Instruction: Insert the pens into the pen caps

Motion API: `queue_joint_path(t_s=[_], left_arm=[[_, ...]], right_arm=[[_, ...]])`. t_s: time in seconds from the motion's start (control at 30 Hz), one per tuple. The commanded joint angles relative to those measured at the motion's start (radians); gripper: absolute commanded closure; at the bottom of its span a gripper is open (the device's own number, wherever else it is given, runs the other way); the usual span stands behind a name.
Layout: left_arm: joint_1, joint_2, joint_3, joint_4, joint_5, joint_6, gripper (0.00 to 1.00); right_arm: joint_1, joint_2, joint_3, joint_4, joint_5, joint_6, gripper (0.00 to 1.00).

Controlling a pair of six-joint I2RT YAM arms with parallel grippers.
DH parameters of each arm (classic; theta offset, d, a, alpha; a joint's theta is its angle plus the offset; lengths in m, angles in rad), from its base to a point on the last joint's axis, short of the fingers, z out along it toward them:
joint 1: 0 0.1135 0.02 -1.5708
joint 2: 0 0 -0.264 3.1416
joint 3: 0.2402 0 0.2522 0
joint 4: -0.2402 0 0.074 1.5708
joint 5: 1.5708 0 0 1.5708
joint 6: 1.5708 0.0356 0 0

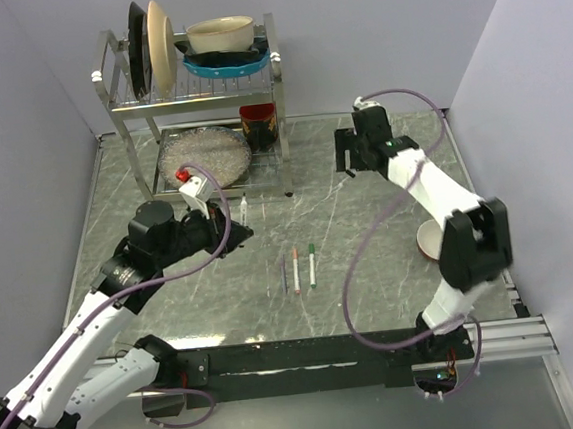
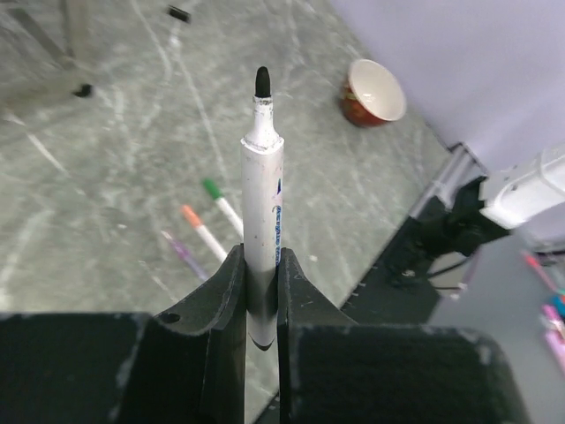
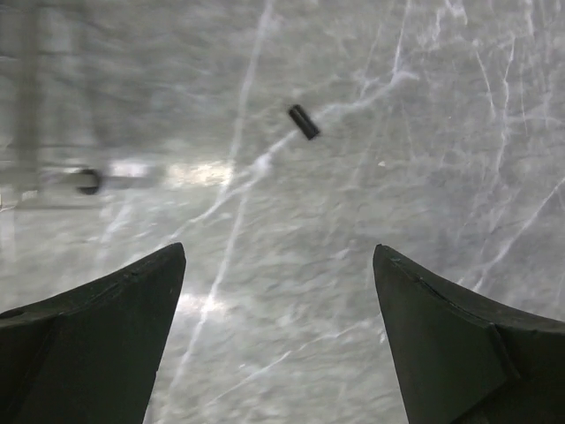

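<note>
Left wrist: four pens [image 2: 262,194], one loose cap [image 2: 179,13]

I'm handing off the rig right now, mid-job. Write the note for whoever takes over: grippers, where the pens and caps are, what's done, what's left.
Left gripper: shut on the black-tipped pen, which is uncapped with its tip pointing away from the wrist.
Right gripper: open and empty above the table; the black cap lies loose ahead of it.
Three other pens: side by side mid-table, with green, orange and purple ends. They look capped, but are too small to be sure.
Done: black-tipped pen is in hand.
Left: pick up the black cap and push it onto the held pen's tip.
</note>
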Motion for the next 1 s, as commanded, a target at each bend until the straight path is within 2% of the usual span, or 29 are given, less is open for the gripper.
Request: queue_joint_path(t_s=[0.0,0.23,0.33,0.6,0.77,0.97], left_arm=[[-0.001,-0.031,-0.036,0.033,-0.107,0.097,0.99],[-0.001,-0.105,-0.125,0.110,-0.206,0.082,0.99],[-0.001,-0.114,-0.121,0.102,-0.251,0.085,0.99],[-0.001,-0.112,-0.122,0.105,-0.266,0.093,0.99],[-0.001,-0.102,-0.119,0.105,-0.256,0.094,0.99],[-0.001,-0.108,-0.119,0.102,-0.269,0.096,0.99]], right_arm=[[-0.059,0.206,0.191,-0.058,-0.044,-0.108,0.08],[-0.119,0.512,0.508,-0.139,-0.145,-0.151,0.18],[-0.142,0.573,0.588,-0.164,-0.175,-0.145,0.24],[-0.154,0.661,0.605,-0.165,-0.291,-0.094,0.35],[-0.154,0.702,0.634,-0.205,-0.316,-0.065,0.38],[-0.151,0.715,0.625,-0.242,-0.327,-0.030,0.50]])
